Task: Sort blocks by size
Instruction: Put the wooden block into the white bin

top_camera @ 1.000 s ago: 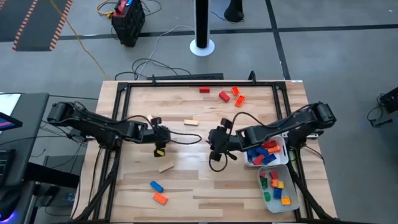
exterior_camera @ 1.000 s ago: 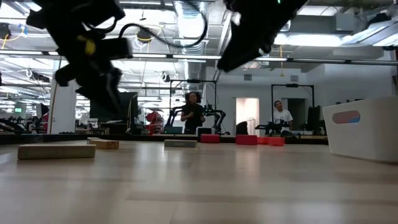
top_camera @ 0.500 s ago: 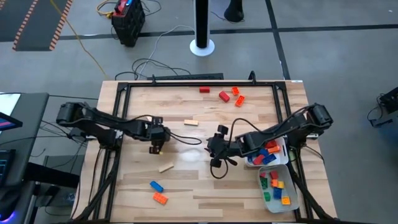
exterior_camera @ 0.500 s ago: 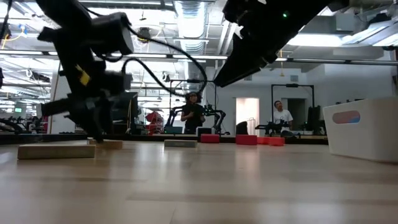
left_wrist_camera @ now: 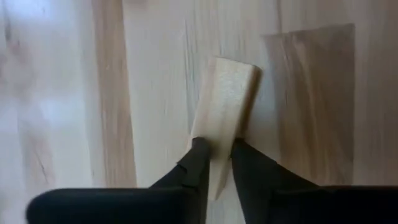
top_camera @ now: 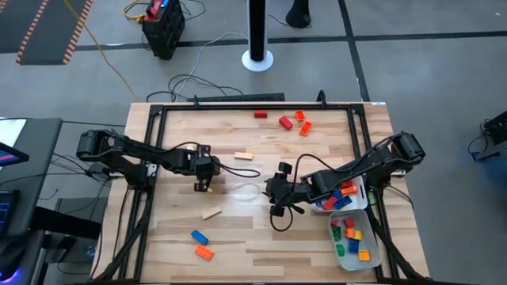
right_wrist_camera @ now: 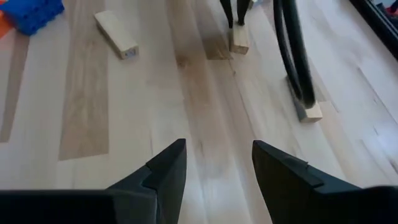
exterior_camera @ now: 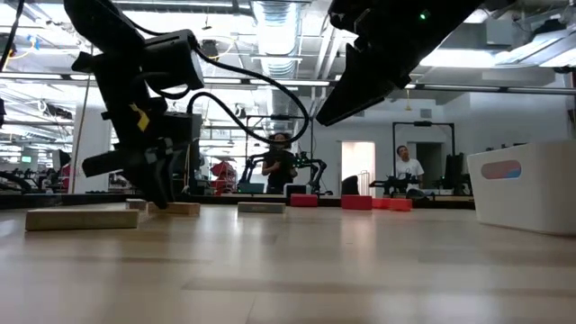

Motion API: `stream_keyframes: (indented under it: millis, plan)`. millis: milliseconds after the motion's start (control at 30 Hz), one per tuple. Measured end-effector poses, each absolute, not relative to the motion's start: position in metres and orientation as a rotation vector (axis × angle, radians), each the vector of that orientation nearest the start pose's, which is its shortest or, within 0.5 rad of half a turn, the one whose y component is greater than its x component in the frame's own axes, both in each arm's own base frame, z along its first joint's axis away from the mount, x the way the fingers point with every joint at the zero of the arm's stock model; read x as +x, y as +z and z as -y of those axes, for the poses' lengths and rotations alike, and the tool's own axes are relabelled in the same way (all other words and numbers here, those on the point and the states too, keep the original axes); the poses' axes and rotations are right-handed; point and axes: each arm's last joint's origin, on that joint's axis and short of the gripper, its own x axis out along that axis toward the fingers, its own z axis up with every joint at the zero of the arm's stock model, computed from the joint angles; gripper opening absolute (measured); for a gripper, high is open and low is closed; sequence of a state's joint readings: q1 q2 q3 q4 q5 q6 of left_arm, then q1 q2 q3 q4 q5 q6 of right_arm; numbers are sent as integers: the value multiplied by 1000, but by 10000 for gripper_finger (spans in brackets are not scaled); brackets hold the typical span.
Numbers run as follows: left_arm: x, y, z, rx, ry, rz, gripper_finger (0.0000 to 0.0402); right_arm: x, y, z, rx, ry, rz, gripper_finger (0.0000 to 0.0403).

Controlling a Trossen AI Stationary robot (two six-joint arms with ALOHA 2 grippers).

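Your left gripper (left_wrist_camera: 214, 163) pinched a tan block (left_wrist_camera: 224, 118) at the table's (top_camera: 238, 237) nine o'clock, its near end hidden between the fingers. Your right gripper (right_wrist_camera: 214, 165) hovered near centre, fingers apart, holding nothing. Sorted blocks (top_camera: 342, 195) filled two white trays (top_camera: 372, 245) toward four o'clock, partly covered by the right arm.

Robotics lab: open ceiling ducts (exterior_camera: 274, 27), other robot rigs (exterior_camera: 310, 171), floor cables (top_camera: 198, 47).
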State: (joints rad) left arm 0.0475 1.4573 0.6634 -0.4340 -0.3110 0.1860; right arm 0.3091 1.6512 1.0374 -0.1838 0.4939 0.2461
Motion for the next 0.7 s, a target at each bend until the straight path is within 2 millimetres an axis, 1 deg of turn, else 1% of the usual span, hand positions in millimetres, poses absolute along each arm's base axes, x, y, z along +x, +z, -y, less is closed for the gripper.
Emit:
stream_keyframes:
  millis: [67,133,267,367,467,600,700]
  plan:
    - [236,149,-20,303,194,-1236,48,329,208,-93,-73,-259,-704,210]
    - [237,156,-17,298,175,-1221,46,328,208,-93,-67,-261,-705,210]
    - [240,176,-14,308,168,-1145,61,327,207,-94,-59,-263,-713,210]
    - [238,180,-16,306,179,-1136,87,327,206,-94,-51,-269,-721,210]
    - [237,179,-20,255,145,-1133,124,327,207,-95,-48,-267,-717,210]
    - [238,173,-26,229,131,-1132,179,326,207,-97,-44,-264,-714,210]
    - [235,170,-30,202,98,-1142,210,326,207,-99,-45,-258,-712,210]
